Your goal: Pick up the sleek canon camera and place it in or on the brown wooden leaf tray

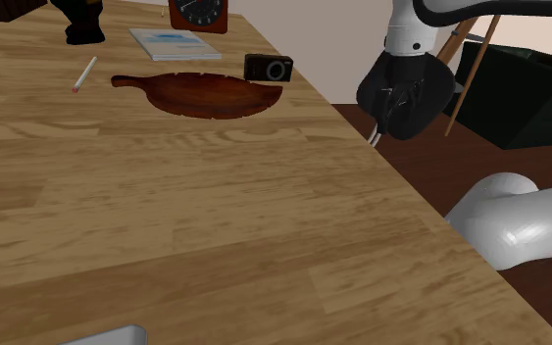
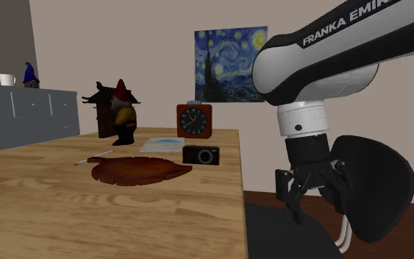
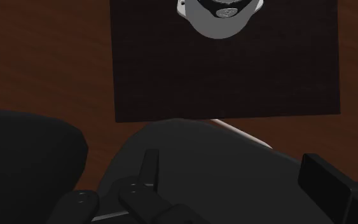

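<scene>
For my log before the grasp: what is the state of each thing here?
pincer: open, holding nothing.
leaf tray: flat on the table, nothing on it.
camera: upright, beside the tray.
clock: standing upright.
gnome: standing upright.

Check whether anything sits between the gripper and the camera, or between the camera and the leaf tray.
Nothing visible does. The gripper hangs beyond the edge of the table, with just bare tabletop between it and the black camera. The camera stands right beside the tip of the brown leaf tray, nothing between.
</scene>
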